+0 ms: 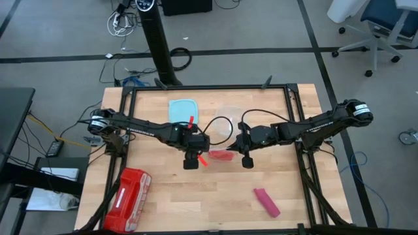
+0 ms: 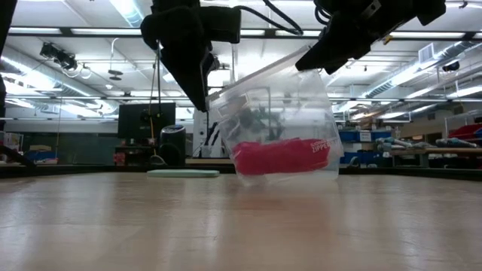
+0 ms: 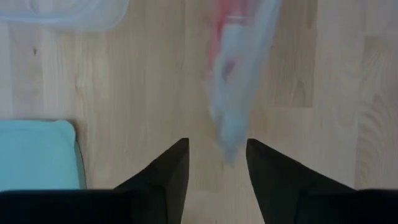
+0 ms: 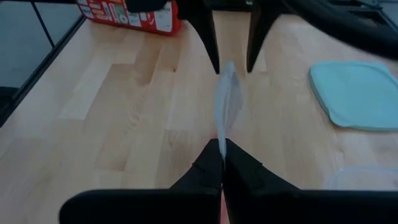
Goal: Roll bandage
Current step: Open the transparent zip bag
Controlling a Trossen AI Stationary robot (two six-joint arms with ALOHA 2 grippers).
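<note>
pink-red bandage point(image 2: 280, 156) sits inside a clear zipper bag point(image 2: 275, 124) hanging just above the table point(image 1: 215, 196). we see our right gripper point(image 4: 222, 149) pinched shut on the bag's edge; our left gripper point(image 3: 216, 163) stands open around its other edge.

Clear bag point(image 2: 280, 120): white print, possibly "ZIPPER".

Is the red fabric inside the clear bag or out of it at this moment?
Inside. In the low view the red fabric lies at the bottom of the clear bag, which hangs tilted from the right gripper, shut on its edge.
</note>
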